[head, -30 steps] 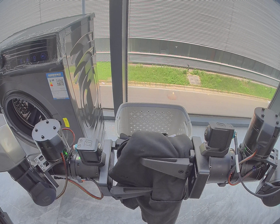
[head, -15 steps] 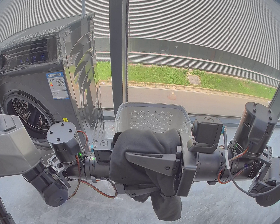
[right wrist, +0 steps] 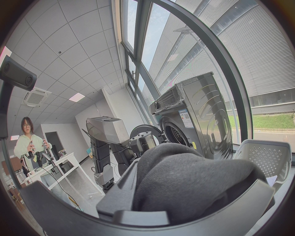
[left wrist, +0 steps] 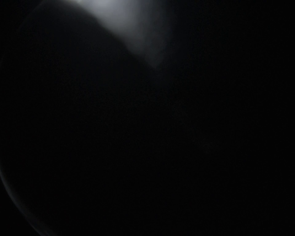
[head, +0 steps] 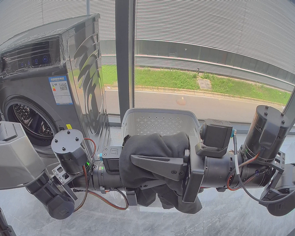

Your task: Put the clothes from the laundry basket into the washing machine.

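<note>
Two pincers: both meet on one dark garment [head: 155, 147], a bunched bundle held up in the air between the arms.
Garment's place: just in front of the white laundry basket [head: 160, 124] and above the floor [head: 230, 224]. It is well apart from the washing machine [head: 56, 84], which stands to the robot's left.
Drum opening [head: 29, 119]: round and dark, facing the room, with nothing across it.
Right pincer [head: 136, 160]: its fingers stand wide apart and clasp the bundle on two sides. One finger lies across the front of the cloth, and a loose fold hangs below it.
Left pincer [head: 130, 188]: pushed into the cloth from the opposite side. I cannot tell whether it is spread or pressed together, because the cloth covers it. The left wrist view is almost black, probably because fabric lies over the lens.
Step in hand: by my reading, the carry from basket to machine. The garment is out of the basket and not yet in the drum.
Next move: probably a swing to the left to line the bundle up with the drum opening. The hanging fold would need to clear the rim before the arms push in and let go.
</note>
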You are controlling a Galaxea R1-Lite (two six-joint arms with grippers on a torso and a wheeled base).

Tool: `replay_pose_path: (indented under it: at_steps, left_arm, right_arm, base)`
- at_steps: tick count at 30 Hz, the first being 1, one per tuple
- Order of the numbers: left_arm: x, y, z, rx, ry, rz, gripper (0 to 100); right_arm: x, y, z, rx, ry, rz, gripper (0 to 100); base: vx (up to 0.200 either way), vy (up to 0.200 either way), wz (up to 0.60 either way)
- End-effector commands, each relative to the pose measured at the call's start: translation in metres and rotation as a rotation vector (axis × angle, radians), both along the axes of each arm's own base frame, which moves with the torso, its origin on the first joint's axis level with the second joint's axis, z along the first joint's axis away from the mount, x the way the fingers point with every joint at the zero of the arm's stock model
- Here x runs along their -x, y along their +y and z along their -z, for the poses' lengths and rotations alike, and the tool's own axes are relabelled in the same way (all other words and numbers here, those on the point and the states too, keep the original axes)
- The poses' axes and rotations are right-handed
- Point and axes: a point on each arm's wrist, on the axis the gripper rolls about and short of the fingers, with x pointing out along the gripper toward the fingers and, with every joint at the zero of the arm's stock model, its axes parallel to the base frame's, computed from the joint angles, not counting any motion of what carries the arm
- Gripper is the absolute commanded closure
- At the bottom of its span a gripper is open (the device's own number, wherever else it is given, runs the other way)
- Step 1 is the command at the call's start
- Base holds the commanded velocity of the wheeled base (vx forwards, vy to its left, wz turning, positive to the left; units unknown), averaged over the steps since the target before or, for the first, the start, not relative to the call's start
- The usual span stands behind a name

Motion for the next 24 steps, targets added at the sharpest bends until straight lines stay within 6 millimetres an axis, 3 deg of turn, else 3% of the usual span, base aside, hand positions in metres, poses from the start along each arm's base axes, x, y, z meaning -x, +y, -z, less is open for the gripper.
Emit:
replay_pose_path:
  at_steps: [1, 7, 8, 12, 16, 17, 20, 24]
  left_arm:
    - [0.001, 0.001, -0.004, 0.010, -0.011, -0.007, 100]
    - [0.001, 0.005, -0.008, 0.015, -0.019, -0.016, 100]
    - [0.001, 0.005, -0.008, 0.015, -0.019, -0.018, 100]
    - [-0.001, 0.008, -0.008, 0.015, -0.017, -0.028, 100]
    - [-0.006, 0.017, -0.011, 0.021, -0.019, -0.065, 100]
    - [-0.010, 0.026, -0.013, 0.026, -0.015, -0.097, 100]
    - [-0.017, 0.043, -0.018, 0.034, -0.024, -0.152, 100]
    - [-0.021, 0.066, -0.017, 0.026, -0.014, -0.226, 100]
  right_arm:
    - [-0.001, 0.000, 0.001, 0.002, 0.001, 0.002, 100]
    - [-0.007, -0.008, 0.003, 0.008, 0.003, 0.046, 100]
    - [-0.009, -0.010, 0.002, 0.007, -0.002, 0.053, 0]
    - [-0.012, -0.015, 0.001, 0.005, -0.001, 0.074, 0]
    - [-0.002, -0.034, 0.018, 0.054, 0.044, 0.103, 0]
    - [0.009, -0.055, 0.034, 0.101, 0.090, 0.133, 0]
    - [0.022, -0.083, 0.051, 0.146, 0.142, 0.180, 0]
    - [0.030, -0.107, 0.054, 0.145, 0.152, 0.249, 0]
  base:
    - [0.000, 0.000, 0.00]
    - [0.000, 0.000, 0.00]
    - [0.000, 0.000, 0.00]
    - [0.000, 0.000, 0.00]
    - [0.000, 0.000, 0.00]
    - [0.000, 0.000, 0.00]
    - [0.000, 0.000, 0.00]
    - [0.000, 0.000, 0.00]
